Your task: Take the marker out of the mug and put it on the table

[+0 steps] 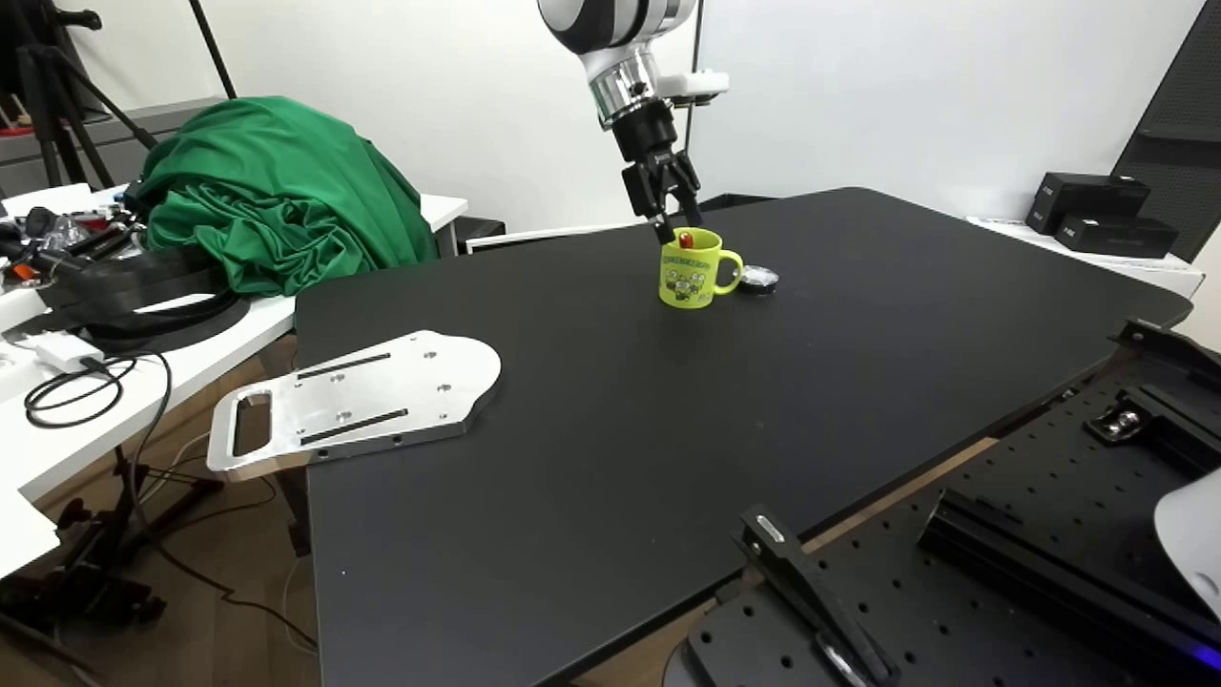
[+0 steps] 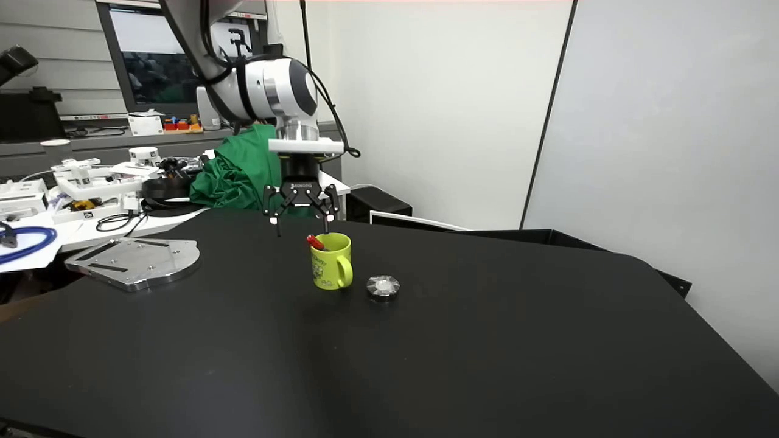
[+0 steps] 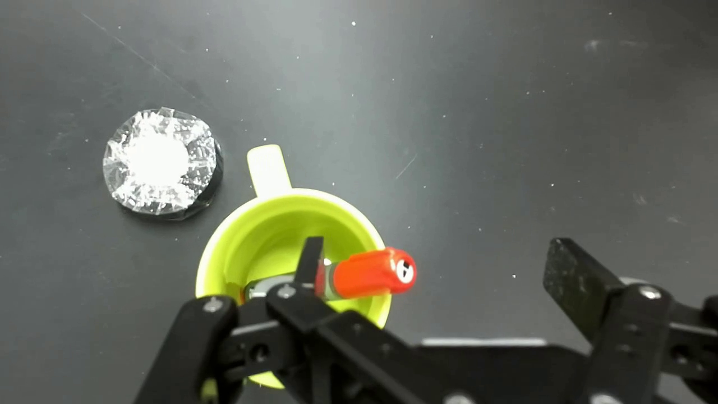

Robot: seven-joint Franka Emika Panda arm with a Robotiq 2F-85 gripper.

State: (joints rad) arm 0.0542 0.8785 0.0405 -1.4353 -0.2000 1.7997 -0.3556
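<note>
red-capped marker (image 3: 367, 274) leans in the yellow-green mug (image 2: 331, 263), cap above the rim; mug upright on the black table (image 2: 517, 340); gripper (image 3: 436, 252) just above the mug, fingers (image 3: 578, 283) spread wide, holding nothing; one finger overlaps the marker in the wrist view, contact cannot be told; film-topped puck (image 2: 383, 287) just beside the mug; silver plate (image 1: 382, 382) well apart, handle end past the table's edge

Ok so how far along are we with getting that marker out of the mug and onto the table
Looks done: positioning, as the gripper hangs open at the mug. In hand: probably just lining up, with nothing gripped. Left: grasping the marker that leans inside the mug, lifting it out and laying it on the table.
</note>
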